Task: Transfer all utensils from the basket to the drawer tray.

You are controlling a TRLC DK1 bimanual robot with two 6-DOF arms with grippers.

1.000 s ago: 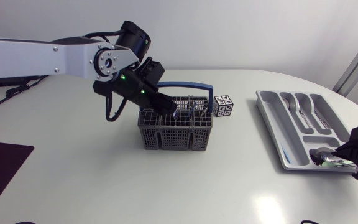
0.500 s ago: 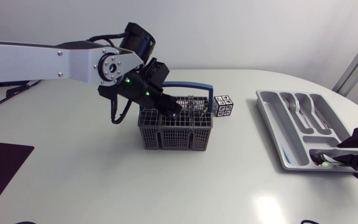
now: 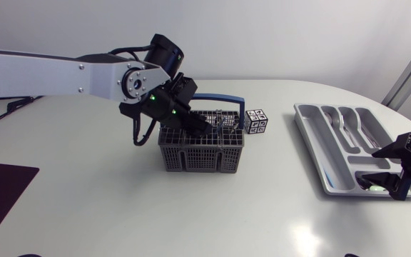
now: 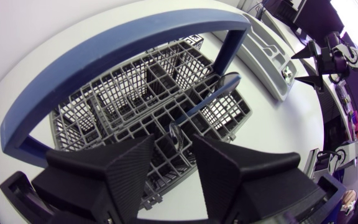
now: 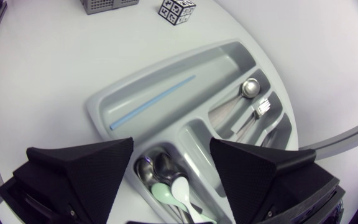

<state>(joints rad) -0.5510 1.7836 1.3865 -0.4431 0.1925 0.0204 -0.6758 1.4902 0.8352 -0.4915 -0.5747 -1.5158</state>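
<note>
- My left gripper (image 3: 197,125) has barely moved and is still at the grey basket (image 3: 202,153) at centre, under its blue handle (image 3: 220,99).
- Its fingers are released and spread. In the left wrist view a blue-handled utensil (image 4: 211,98) leans in a compartment just ahead of them, so at least one piece is left to fetch.
- The mesh crowds that view, so I cannot tell whether a fingertip already brushes the metal. Neither side looks clamped.
- My right gripper (image 5: 173,171), at the lower right of the head view, sat lower over the near end of the drawer tray (image 3: 312,148) a second ago. It has since lifted a little, and its fingers are now wide apart and empty.
- I judge that it has just let a piece go. Under it in the right wrist view, steel spoons (image 5: 157,168) and pale green spoons (image 5: 174,190) lie in the nearest compartment.
- Elsewhere in the tray lie a fork (image 5: 261,107) and a thin blue stick (image 5: 152,102), each in its own slot.
- The marker cube (image 3: 256,121) sits just right of the basket, untouched.
- For the task, one delivery looks finished and the next pick is starting. The left fingers need to close around that blue handle without catching the basket's wire dividers.
</note>
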